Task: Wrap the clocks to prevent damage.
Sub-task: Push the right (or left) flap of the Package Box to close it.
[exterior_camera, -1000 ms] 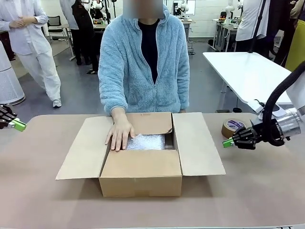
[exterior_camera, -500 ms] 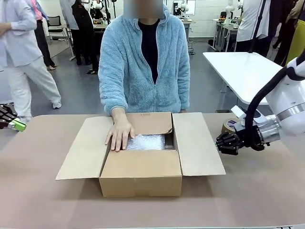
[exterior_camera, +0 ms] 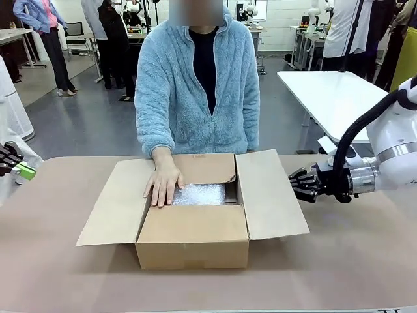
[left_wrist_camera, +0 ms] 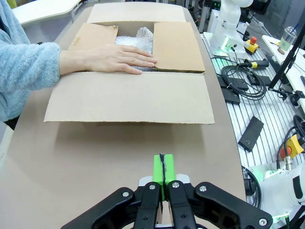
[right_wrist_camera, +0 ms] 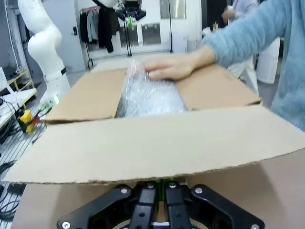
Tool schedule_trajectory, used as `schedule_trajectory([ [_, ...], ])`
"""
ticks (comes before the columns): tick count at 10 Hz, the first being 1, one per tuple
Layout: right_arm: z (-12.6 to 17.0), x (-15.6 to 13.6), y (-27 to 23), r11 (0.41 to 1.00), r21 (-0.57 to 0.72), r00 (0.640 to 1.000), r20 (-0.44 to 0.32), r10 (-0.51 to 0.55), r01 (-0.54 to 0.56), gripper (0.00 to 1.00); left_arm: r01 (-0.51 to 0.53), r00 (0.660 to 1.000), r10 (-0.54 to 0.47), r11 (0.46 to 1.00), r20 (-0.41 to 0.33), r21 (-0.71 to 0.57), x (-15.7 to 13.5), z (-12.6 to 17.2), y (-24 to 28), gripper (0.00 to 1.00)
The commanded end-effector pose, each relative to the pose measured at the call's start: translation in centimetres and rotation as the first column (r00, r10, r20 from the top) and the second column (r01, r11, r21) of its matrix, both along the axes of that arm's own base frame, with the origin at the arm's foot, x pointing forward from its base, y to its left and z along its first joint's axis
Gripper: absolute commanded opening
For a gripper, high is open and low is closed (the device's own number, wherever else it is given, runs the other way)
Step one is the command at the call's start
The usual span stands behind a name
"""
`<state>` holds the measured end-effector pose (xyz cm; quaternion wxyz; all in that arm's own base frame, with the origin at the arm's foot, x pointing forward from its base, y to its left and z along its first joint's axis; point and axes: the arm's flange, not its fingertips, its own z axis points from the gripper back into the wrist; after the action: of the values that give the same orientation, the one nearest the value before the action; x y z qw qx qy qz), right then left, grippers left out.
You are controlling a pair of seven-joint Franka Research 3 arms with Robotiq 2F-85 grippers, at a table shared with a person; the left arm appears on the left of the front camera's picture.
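Front camera: fixed at the near edge of the table, facing the far side at mid-range. Left wrist camera: raised over the table's left end, facing right. Right wrist camera: low, close against the right flap, facing left. All three share the cardboard box and the person's hand.

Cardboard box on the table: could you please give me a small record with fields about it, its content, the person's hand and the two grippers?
box: cardboard box, on the table, side flaps spread open
content: bubble-wrap bundle, whitish, lying inside the box
person's hand: hand laid over the opening, fingers on the bundle
left gripper: left gripper, shut, empty, at the table's left edge
right gripper: right gripper, shut, empty, at the outer edge of the right flap
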<state>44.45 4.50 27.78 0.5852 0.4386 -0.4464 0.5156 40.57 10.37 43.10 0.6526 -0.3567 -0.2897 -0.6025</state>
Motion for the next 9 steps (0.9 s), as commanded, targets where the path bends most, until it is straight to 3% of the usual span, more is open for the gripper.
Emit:
schedule_trajectory([
  [1, -1.4, -0.4, 0.3, 0.993, 0.115, 0.999, 0.036, 0.018, -0.022, 0.01, -0.004, 1.0, 0.004, 1.0, 0.003, -0.011, 0.0, 0.1, 0.0, 0.0],
  [5, -1.8, 0.4, 3.7, 0.966, 0.241, 0.996, 0.042, 0.082, -0.09, 0.01, -0.004, 1.0, 0.004, 1.0, 0.003, -0.011, 0.0, 0.1, 0.0, 0.0],
  [9, -0.1, 0.9, 6.2, 0.95, 0.31, 0.996, 0.091, -0.015, -0.014, 0.01, -0.004, 1.0, 0.004, 1.0, 0.003, -0.011, 0.0, 0.1, 0.0, 0.0],
])
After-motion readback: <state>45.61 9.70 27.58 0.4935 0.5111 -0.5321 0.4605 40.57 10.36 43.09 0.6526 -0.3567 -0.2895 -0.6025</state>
